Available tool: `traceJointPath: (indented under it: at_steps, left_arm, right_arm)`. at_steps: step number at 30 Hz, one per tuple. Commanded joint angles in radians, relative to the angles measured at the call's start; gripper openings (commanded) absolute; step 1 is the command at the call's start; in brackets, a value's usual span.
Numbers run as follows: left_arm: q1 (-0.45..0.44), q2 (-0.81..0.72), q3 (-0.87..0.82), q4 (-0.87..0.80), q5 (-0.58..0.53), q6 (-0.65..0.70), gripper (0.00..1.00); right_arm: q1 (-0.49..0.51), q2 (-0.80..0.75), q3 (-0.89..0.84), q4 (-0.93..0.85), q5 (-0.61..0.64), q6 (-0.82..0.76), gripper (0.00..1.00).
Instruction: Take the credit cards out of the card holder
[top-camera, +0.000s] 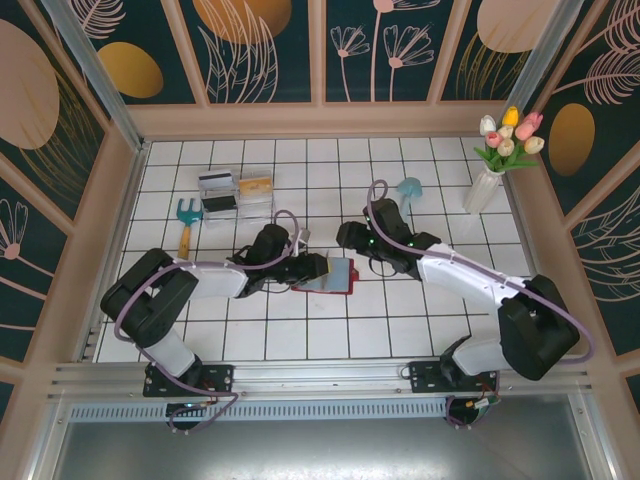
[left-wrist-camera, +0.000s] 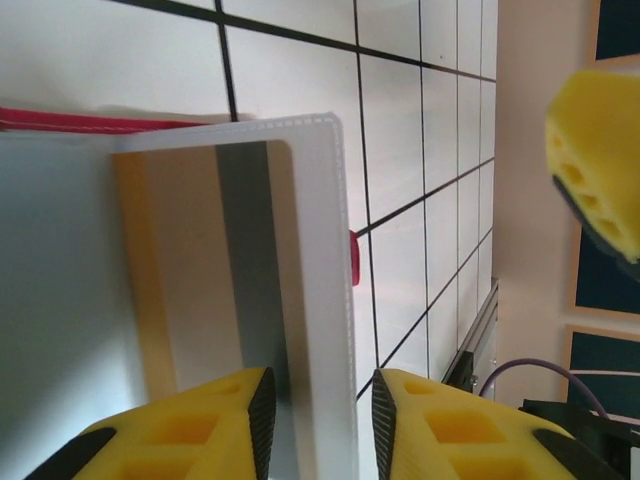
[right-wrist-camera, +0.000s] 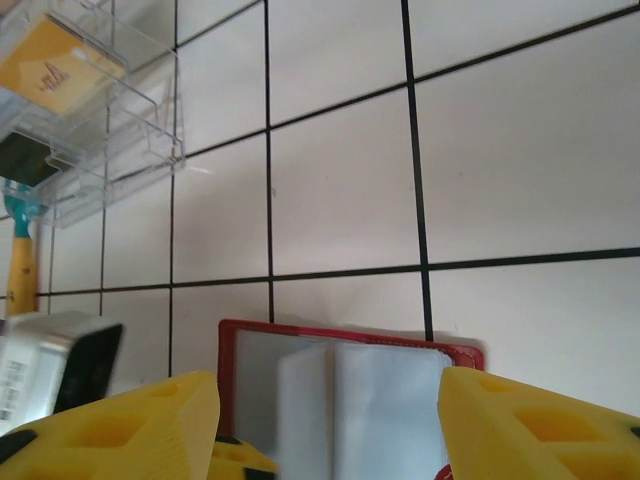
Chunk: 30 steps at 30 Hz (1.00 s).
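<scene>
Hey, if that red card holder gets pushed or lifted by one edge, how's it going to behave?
Lying open and flat, the card holder would probably slide on the smooth tiles, not tip. Its thin pale pocket leaf looks flexible, so it may flop.

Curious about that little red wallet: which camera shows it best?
Right wrist: the card holder lies open, red rim and pale pockets clear. Top external shows it tiny; left wrist, one pocket close up.

Bare worktop (top-camera: 330, 335) lies free on the near side of the card holder (top-camera: 338, 280); the left end effector (left-wrist-camera: 323, 400) blocks its left edge; the right end effector (right-wrist-camera: 330, 405) crowds its far edge; beyond it to the left stands a clear plastic box (top-camera: 237, 193); a vase (top-camera: 483, 190) stands well off to its right.
</scene>
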Motion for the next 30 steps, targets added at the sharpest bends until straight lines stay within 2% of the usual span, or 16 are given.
traceJointPath:
  at_steps: [1,7,11,15,17,20,22,24,26,30]
  left_arm:
    - [-0.022,0.035,0.039,0.051,0.024,-0.018,0.37]
    - [-0.026,0.025,0.050,0.019,-0.001,-0.010,0.41]
    - [-0.025,-0.049,0.104,-0.194,-0.092,0.098,0.44]
    - [-0.025,-0.144,0.155,-0.427,-0.274,0.189,0.60]
    - [-0.025,-0.185,0.161,-0.476,-0.317,0.240,0.71]
    - [-0.026,-0.249,0.123,-0.469,-0.383,0.273,0.90]
    - [-0.024,-0.283,0.103,-0.465,-0.437,0.285,0.97]
    - [-0.022,-0.309,0.090,-0.463,-0.482,0.291,0.99]
    - [-0.015,-0.328,0.080,-0.453,-0.513,0.288,0.99]
    - [0.011,-0.324,0.056,-0.381,-0.455,0.290,0.99]
  right_arm:
    - [-0.014,-0.040,-0.023,0.026,0.019,0.022,0.62]
    - [-0.017,-0.064,-0.041,0.021,0.013,0.029,0.63]
    - [-0.018,-0.096,-0.071,0.049,-0.004,0.027,0.67]
    - [-0.018,-0.149,-0.113,0.093,-0.016,0.008,0.72]
    - [-0.018,-0.157,-0.120,0.095,-0.012,-0.002,0.74]
    - [-0.018,-0.156,-0.124,0.078,0.004,0.013,0.75]
    - [-0.019,-0.158,-0.137,0.086,-0.004,0.033,0.77]
    - [-0.018,-0.164,-0.156,0.108,-0.022,0.048,0.84]
    - [-0.017,-0.169,-0.168,0.125,-0.037,0.064,0.97]
    - [-0.005,-0.158,-0.167,0.133,-0.061,0.093,0.99]
